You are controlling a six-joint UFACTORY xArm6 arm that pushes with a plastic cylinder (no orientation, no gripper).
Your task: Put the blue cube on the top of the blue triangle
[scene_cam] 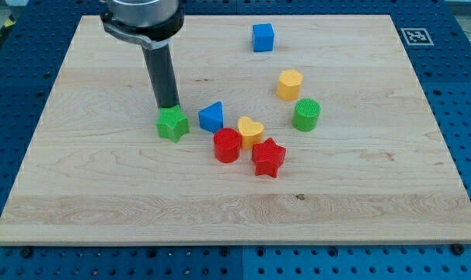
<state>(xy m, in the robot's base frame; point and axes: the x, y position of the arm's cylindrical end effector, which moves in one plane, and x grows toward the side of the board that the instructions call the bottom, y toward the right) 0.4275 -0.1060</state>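
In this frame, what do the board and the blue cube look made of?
Board: pale wood, likely maple, matte; visible grain lines. Blue cube: probably plastic, uniform saturated colour, soft sheen. My tip sits just above the green star.

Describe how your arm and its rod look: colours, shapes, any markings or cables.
My arm's end is a round dark-grey housing with a lighter silvery rim at the view's top. From it hangs a straight, dark, matte cylindrical rod, ending at my tip. No cables, markings or pincer show.
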